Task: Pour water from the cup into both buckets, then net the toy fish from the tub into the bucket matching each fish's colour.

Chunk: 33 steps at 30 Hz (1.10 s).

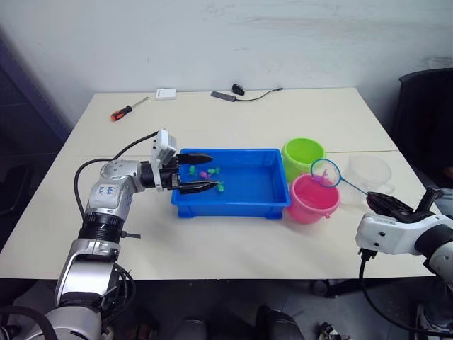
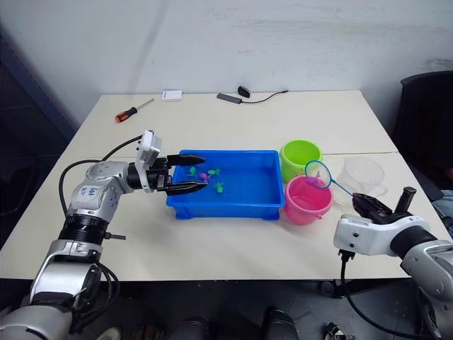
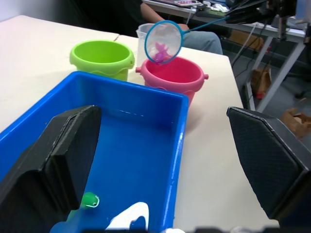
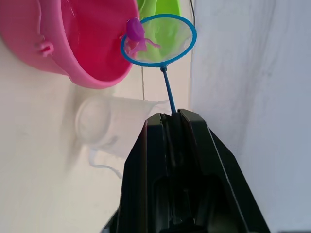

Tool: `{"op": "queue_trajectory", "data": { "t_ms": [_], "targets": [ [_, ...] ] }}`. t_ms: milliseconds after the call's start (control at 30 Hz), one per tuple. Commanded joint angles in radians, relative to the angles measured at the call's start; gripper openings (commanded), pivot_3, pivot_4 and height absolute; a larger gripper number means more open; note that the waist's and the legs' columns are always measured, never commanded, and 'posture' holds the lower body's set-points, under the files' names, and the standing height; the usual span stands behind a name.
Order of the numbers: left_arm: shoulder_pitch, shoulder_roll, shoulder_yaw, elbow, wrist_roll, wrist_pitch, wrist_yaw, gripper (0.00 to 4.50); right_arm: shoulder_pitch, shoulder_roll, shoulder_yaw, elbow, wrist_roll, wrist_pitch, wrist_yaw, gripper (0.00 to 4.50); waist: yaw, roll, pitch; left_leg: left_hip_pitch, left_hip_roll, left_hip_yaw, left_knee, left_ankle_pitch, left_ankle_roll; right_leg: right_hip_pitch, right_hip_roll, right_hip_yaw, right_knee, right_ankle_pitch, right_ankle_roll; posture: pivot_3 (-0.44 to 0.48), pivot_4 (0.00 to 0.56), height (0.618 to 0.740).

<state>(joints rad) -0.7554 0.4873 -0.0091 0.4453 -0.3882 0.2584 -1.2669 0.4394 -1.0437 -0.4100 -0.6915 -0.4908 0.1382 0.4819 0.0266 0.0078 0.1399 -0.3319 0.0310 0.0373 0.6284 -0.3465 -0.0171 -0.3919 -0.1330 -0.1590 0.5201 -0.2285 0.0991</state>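
Note:
The blue tub point(image 1: 255, 187) sits mid-table with several small green and pink toy fish point(image 2: 205, 175) near its left end. My left gripper point(image 1: 214, 171) is open, its fingers point(image 3: 58, 155) reaching over the tub's left rim, apart from the fish. The green bucket point(image 1: 302, 157) and pink bucket point(image 1: 311, 202) stand at the tub's right end. My right gripper point(image 4: 171, 119) is shut on the net's thin handle. The net hoop point(image 1: 325, 172) hangs over the pink bucket with a pink fish point(image 4: 135, 30) in it. The clear cup point(image 1: 368, 176) stands right of the buckets.
An orange-handled screwdriver point(image 1: 127, 110), a small white box point(image 1: 166, 93) and a black cable with a device point(image 1: 233, 92) lie along the far edge. A black chair point(image 1: 425, 106) stands off the right side. A seated person point(image 3: 194, 29) appears beyond the table.

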Motion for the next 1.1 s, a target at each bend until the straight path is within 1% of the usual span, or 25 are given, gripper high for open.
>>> {"op": "queue_trajectory", "data": {
  "t_ms": [33,133,233,300,433,500,567,633,700,800,833,900,967,1000,1033,1100],
  "targets": [
    [0.0,0.011,-0.001,-0.04,-0.005,-0.001,-0.023,4.48,0.013,0.027,-0.072,0.013,-0.083,-0.125,-0.045,0.0,0.0,0.0,0.0,0.0,0.0,0.0,0.0,0.0,0.0,0.0,0.0,0.0,0.0,0.0,0.0,0.0,0.15,0.74],
    [-0.004,0.007,-0.004,-0.039,-0.004,-0.001,-0.033,4.48,0.028,0.053,-0.084,0.034,-0.145,-0.214,-0.073,0.0,-0.001,0.0,0.0,0.0,0.0,0.0,0.0,0.0,0.0,0.0,0.0,0.0,0.0,0.0,0.0,0.0,0.15,0.74],
    [-0.005,0.008,-0.014,-0.042,-0.007,0.006,-0.055,4.48,0.049,0.09,-0.091,0.058,-0.22,-0.302,-0.132,0.0,-0.001,0.0,0.0,0.0,0.0,0.0,0.0,0.0,0.0,0.0,0.0,0.0,0.0,0.0,0.0,0.0,0.15,0.74],
    [-0.003,0.008,-0.017,-0.048,-0.006,0.008,-0.064,4.48,0.053,0.115,-0.092,0.071,-0.242,-0.334,-0.147,0.0,-0.001,0.0,0.0,0.0,0.0,0.0,0.0,0.0,0.0,0.0,0.0,0.0,0.0,0.0,-0.001,0.0,0.15,0.74],
    [-0.004,0.006,-0.013,-0.049,-0.005,0.009,-0.064,4.48,0.032,0.144,-0.103,0.088,-0.235,-0.363,-0.137,0.0,-0.003,0.0,0.0,0.001,0.0,0.0,0.0,0.0,0.0,0.0,0.0,0.001,0.001,0.0,-0.001,0.0,0.15,0.74],
    [0.003,0.007,-0.006,-0.055,-0.005,0.009,-0.049,4.48,0.001,0.143,-0.107,0.09,-0.196,-0.368,-0.112,0.0,-0.004,0.0,0.0,0.001,0.0,0.0,0.0,0.0,0.001,0.0,0.0,0.001,0.001,0.001,-0.002,0.0,0.15,0.74],
    [0.008,0.008,0.016,-0.051,-0.001,0.004,-0.007,4.48,-0.06,0.147,-0.098,0.082,-0.105,-0.328,-0.057,0.0,-0.004,0.0,0.0,0.001,0.0,0.0,0.0,0.0,0.002,0.0,0.0,0.001,0.001,0.001,-0.002,0.0,0.15,0.74],
    [0.023,0.013,0.065,-0.052,-0.002,0.01,0.087,4.48,-0.199,0.14,-0.044,0.062,0.076,-0.207,0.054,0.0,-0.011,0.0,0.0,0.002,0.0,0.0,0.001,-0.001,0.003,0.001,0.0,0.001,0.002,0.002,-0.003,0.0,0.15,0.74],
    [0.05,0.03,0.103,-0.069,0.0,0.036,0.169,4.48,-0.353,0.166,0.016,0.04,0.241,-0.024,0.146,0.0,-0.02,-0.001,0.001,0.003,0.001,-0.001,0.001,-0.001,0.006,0.001,0.0,0.001,0.003,0.003,-0.004,0.0,0.15,0.74],
    [0.115,0.081,0.141,-0.134,-0.008,0.094,0.222,4.48,-0.535,0.224,0.105,0.001,0.461,0.346,0.246,0.0,-0.026,0.0,0.001,0.005,0.002,-0.002,0.0,-0.001,0.006,0.002,0.0,0.001,0.006,0.003,-0.005,0.0,0.15,0.74],
    [0.133,0.095,0.147,-0.154,-0.01,0.109,0.234,4.48,-0.58,0.236,0.127,-0.01,0.516,0.455,0.263,0.0,-0.026,0.0,0.001,0.007,0.002,-0.002,0.0,-0.001,0.006,0.002,0.0,0.001,0.015,0.003,-0.005,0.0,0.15,0.74],
    [0.163,0.117,0.164,-0.194,-0.011,0.147,0.278,4.48,-0.682,0.262,0.184,-0.019,0.606,0.66,0.275,0.0,-0.022,0.002,0.0,0.009,0.002,-0.002,0.0,-0.001,0.005,0.001,0.0,0.001,0.016,0.002,-0.007,0.0,0.15,0.74],
    [0.206,0.142,0.2,-0.244,-0.017,0.204,0.341,4.48,-0.803,0.315,0.257,0.008,0.684,0.858,0.268,0.0,-0.02,0.003,0.0,0.011,0.002,-0.003,0.001,-0.001,0.005,0.0,-0.001,0.001,0.018,0.001,-0.007,0.0,0.15,0.74],
    [0.228,0.154,0.216,-0.268,-0.018,0.231,0.364,4.48,-0.851,0.352,0.277,0.028,0.713,0.932,0.255,0.0,-0.016,0.003,0.0,0.012,0.003,-0.004,0.0,-0.001,0.005,0.0,-0.002,0.002,0.018,0.001,-0.008,0.0,0.15,0.74],
    [0.261,0.168,0.237,-0.305,-0.02,0.279,0.4,4.48,-0.91,0.416,0.302,0.066,0.741,1.023,0.234,0.0,-0.015,0.004,-0.001,0.011,0.002,-0.006,0.001,-0.002,0.006,0.0,-0.002,0.001,0.018,0.001,-0.008,0.0,0.15,0.74],
    [0.308,0.186,0.263,-0.365,-0.028,0.362,0.454,4.48,-1.003,0.521,0.332,0.12,0.777,1.142,0.184,0.0,-0.004,0.004,-0.002,0.011,0.001,-0.01,0.0,-0.002,0.007,0.0,-0.003,0.001,0.018,0.002,-0.008,0.0,0.15,0.74]
  ]
}}
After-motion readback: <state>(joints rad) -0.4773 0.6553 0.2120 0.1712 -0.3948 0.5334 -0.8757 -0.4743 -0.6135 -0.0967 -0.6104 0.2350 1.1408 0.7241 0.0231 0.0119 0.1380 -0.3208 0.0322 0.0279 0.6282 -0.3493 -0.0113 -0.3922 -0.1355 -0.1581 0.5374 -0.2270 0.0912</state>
